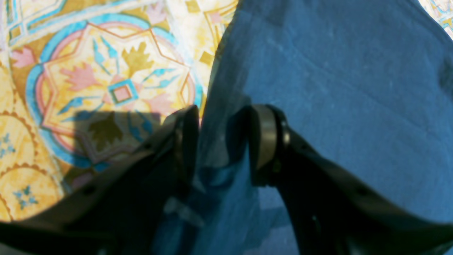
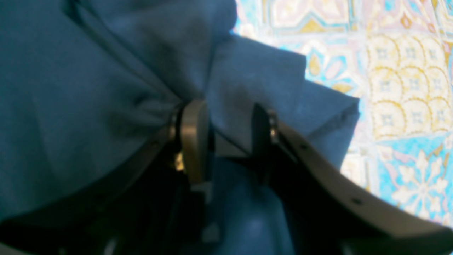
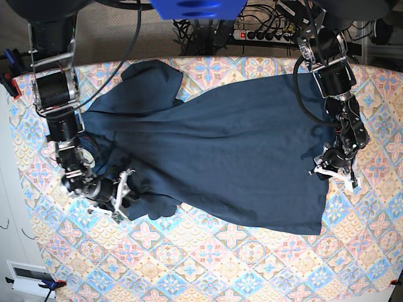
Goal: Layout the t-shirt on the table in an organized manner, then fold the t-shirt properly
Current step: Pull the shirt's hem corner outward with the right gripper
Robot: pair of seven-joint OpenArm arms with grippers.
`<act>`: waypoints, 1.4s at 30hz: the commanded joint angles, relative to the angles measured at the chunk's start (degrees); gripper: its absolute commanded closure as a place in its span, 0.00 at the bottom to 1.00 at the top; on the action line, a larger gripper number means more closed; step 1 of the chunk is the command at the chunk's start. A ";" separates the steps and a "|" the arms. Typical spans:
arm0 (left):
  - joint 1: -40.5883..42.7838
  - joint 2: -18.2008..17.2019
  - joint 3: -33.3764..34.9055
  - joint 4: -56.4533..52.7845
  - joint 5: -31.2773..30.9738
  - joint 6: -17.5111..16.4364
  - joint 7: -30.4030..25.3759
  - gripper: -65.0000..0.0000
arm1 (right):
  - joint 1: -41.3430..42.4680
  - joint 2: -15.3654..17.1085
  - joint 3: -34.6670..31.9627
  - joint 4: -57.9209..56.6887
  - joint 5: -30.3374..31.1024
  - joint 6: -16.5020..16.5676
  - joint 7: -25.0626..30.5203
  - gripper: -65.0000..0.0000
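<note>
T-shirt [image 3: 220,151] on table [image 3: 208,264], mid-layout, seen from base view. Body is spread wide across the centre, but wrinkled; one sleeve lies toward the far edge, and the corner nearest my right arm is bunched into a lump. Layout is, by my read, roughly half done: cloth is open, not yet squared. No fold started; all folding is left.

Right gripper [image 2: 226,138]: low at the bunched corner, on base view's left, wrist bent so it points inward along the table. Wrist view shows gathered fabric running into the gap betw. the fingers [image 2: 193,138], pleats converging there; I judge it part open over the t-shirt, not clamped.

Left gripper [image 1: 219,141]: on base view's right, at the shirt's side edge, forearm reaching down from the far edge. Wrist view shows the hem w/ fabric lying flat below the fingers [image 1: 263,138]; they stand apart, so I read it as not gripping the cloth, though blur leaves some doubt.
</note>
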 commanded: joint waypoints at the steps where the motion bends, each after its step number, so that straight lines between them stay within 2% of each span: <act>1: -0.72 -0.76 -0.08 0.98 -0.49 -0.19 -0.85 0.66 | 1.97 -2.58 -1.82 0.90 1.16 1.11 2.15 0.68; 4: -0.19 -0.84 -0.08 1.07 -0.57 -0.28 -0.85 0.66 | 1.97 -3.46 -3.31 0.90 -0.95 1.11 2.41 0.68; 8: 0.08 -0.84 -0.08 1.07 -0.57 -0.46 -0.85 0.66 | 1.97 -6.45 -3.14 0.90 -8.95 1.11 2.68 0.68; 12: 0.69 -0.84 -0.08 1.07 -0.57 -0.54 -0.85 0.66 | 1.97 -6.71 -3.14 0.90 -13.70 1.11 5.31 0.68; 18: 0.78 -0.84 -0.08 1.07 -0.57 -0.54 -0.85 0.66 | 2.06 -6.45 -2.61 1.34 -14.05 1.11 6.37 0.68; 24: 0.69 -0.84 -0.08 1.07 -0.57 -0.54 -0.85 0.66 | 3.12 -6.27 5.22 1.43 -14.22 1.11 6.37 0.68; 28: 0.78 -0.84 -0.08 1.07 -0.57 -0.54 -0.85 0.66 | 3.38 -4.87 5.39 1.26 -14.22 1.11 6.37 0.68; 35: 0.69 -0.76 -0.08 1.07 -0.75 -0.54 -0.85 0.66 | 3.38 -4.78 5.30 0.82 -14.22 1.11 6.37 0.68; 39: 0.87 -0.93 -0.08 1.07 -4.97 -0.54 -0.85 0.66 | 3.38 -4.78 5.30 -2.52 -14.22 1.11 6.63 0.68; 42: 0.87 -2.51 -0.08 0.98 -7.96 -0.54 0.29 0.66 | 3.38 -4.78 5.30 -6.31 -14.22 1.11 9.18 0.68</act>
